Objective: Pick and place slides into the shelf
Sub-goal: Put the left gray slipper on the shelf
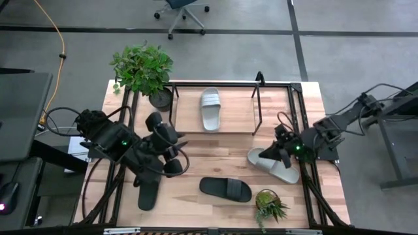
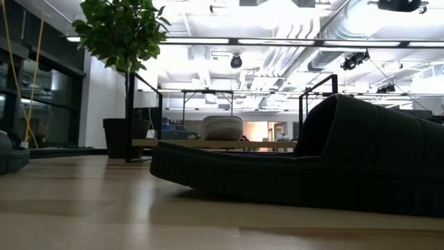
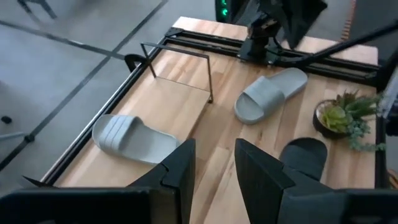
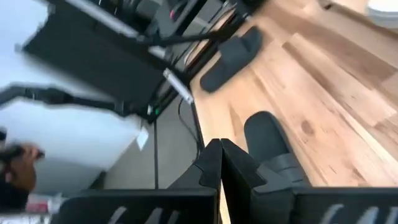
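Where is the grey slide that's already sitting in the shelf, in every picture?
High view: the grey slide lies top centre, on the shelf board.
Low view: it shows end-on in the centre distance, beyond the black slide.
Left wrist view: lower left.
Right wrist view: not in it.
Shared landmark: the shelf's black tubing.

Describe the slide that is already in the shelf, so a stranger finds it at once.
Find the shelf, the black-tube rack at the table's far edge beside the big potted plant. One light grey slide lies on its board. The other grey one lies on the tabletop.
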